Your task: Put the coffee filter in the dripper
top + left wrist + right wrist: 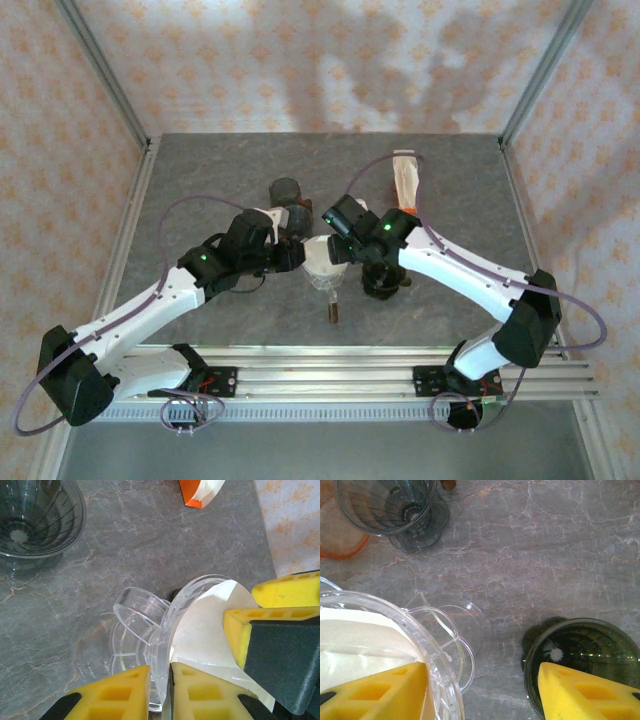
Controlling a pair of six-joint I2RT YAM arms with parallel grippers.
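Left gripper (159,675) clamped on the rim of the clear dripper (169,617). White paper filter (205,625) lies inside that dripper. Right gripper (481,672) open, one finger over the filter, the other outside.

Robot test cell in a lab, grey marbled stone-look tabletop (200,170) boxed in by bare aluminium frame posts (103,75), orange-and-white patterned wall panels (300,60) all round, white-and-black left robot arm (150,305) and matching right robot arm (460,275) bolted to a silver slotted aluminium rail (330,375) at the near edge
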